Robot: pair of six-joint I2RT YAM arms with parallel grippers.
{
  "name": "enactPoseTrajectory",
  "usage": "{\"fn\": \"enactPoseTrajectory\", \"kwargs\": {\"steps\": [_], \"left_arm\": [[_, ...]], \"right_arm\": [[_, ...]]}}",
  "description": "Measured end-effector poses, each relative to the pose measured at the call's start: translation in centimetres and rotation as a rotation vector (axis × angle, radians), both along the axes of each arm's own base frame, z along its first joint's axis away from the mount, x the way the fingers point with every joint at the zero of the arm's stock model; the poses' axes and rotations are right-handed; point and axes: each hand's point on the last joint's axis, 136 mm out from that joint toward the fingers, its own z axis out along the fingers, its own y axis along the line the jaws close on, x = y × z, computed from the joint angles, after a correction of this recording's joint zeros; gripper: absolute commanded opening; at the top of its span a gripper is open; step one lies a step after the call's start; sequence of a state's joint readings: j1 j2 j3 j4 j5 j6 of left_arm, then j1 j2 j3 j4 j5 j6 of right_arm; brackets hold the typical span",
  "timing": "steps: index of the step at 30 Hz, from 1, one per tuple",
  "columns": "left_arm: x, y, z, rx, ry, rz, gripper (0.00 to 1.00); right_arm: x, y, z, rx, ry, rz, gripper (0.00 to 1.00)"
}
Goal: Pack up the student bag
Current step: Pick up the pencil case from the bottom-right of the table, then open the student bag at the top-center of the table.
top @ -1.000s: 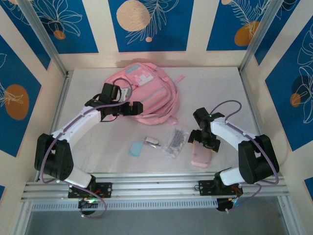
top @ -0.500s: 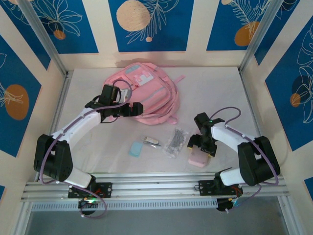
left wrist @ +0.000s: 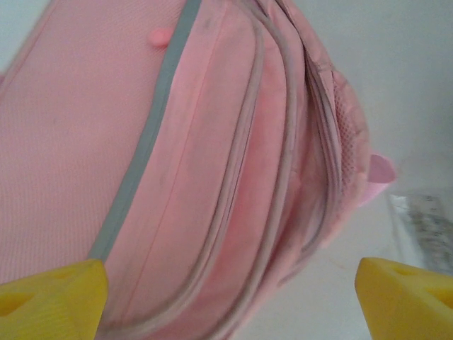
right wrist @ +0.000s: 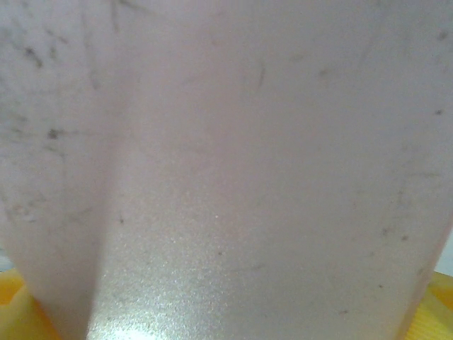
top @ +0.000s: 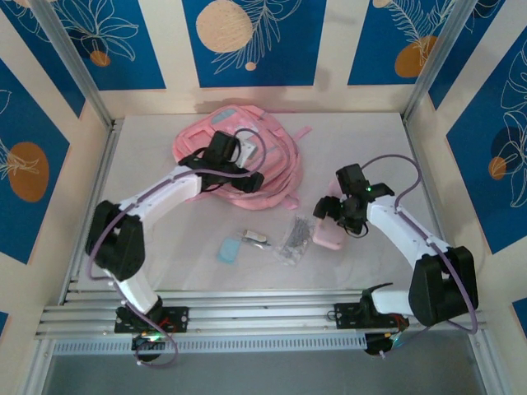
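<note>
Currently the student bag (top: 276, 156) is lying flat at the back centre of the table (top: 370, 156), straps trailing toward the near side. The left arm is reaching across it, and the left gripper (top: 251, 181) is hovering over the bag's near-right part. Seen from the left wrist, its yellow fingertips (left wrist: 49, 297) are standing wide apart with nothing pinched between them. Below them the bag's pink panels, grey-blue trim and zip seams are running diagonally, and whether the tips are touching the fabric I cannot tell.

Right side: the right gripper (top: 333, 212) is sitting right of centre, well apart from the bag, and is clasping the pale pink pencil case (top: 328, 237) across its width. In the right wrist view the case is spanning the full gap, with its edges meeting the yellow pads (right wrist: 14, 312) at both lower corners. From above, the case is angling down and toward the near edge from the fingers.

Loose items are lying on the table between the arms: a clear packet of dark pieces (top: 295, 237) just left of the case, a small white-and-silver object (top: 255, 238), and a pale blue flat piece (top: 228, 250) beside it.
</note>
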State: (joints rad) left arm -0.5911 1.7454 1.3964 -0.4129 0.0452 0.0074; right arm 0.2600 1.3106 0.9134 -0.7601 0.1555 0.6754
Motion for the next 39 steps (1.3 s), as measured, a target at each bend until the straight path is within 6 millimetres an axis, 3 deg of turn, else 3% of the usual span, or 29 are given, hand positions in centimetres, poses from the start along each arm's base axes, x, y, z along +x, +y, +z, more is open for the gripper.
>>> {"fn": "enactPoseTrajectory", "kwargs": {"steps": [7, 16, 18, 21, 22, 23, 31, 39], "left_arm": [[1.1, -2.7, -3.5, 0.213, -0.053, -0.088, 0.94], [4.8, -1.2, -6.6, 0.437, -0.126, -0.015, 0.93], [5.3, -1.1, -6.8, 0.465, -0.139, -0.008, 0.79], [5.7, -1.2, -6.9, 0.471, -0.141, -0.006, 0.45], [5.8, -1.1, -6.8, 0.471, -0.139, -0.003, 0.26], [5.9, -1.0, -6.6, 0.468, -0.136, 0.001, 0.0], [6.3, -0.5, -4.8, 0.279, 0.005, 0.03, 0.0], [7.2, 1.6, 1.5, -0.043, 0.113, 0.119, 0.0]], "right_arm": [[3.8, 0.3, 1.0, 0.033, -0.051, 0.005, 0.75], [5.0, 1.3, 1.4, 0.111, -0.097, 0.021, 0.72], [5.0, 1.4, 1.2, 0.126, -0.096, 0.021, 0.69], [4.8, 1.4, 0.9, 0.142, -0.091, 0.02, 0.67], [4.9, 1.5, 0.8, 0.148, -0.092, 0.022, 0.66], [4.9, 1.6, 0.9, 0.155, -0.093, 0.024, 0.66], [5.9, 3.7, 1.9, 0.242, -0.126, 0.068, 0.67], [11.1, 10.3, 4.0, 0.378, -0.165, 0.135, 0.67]]}}
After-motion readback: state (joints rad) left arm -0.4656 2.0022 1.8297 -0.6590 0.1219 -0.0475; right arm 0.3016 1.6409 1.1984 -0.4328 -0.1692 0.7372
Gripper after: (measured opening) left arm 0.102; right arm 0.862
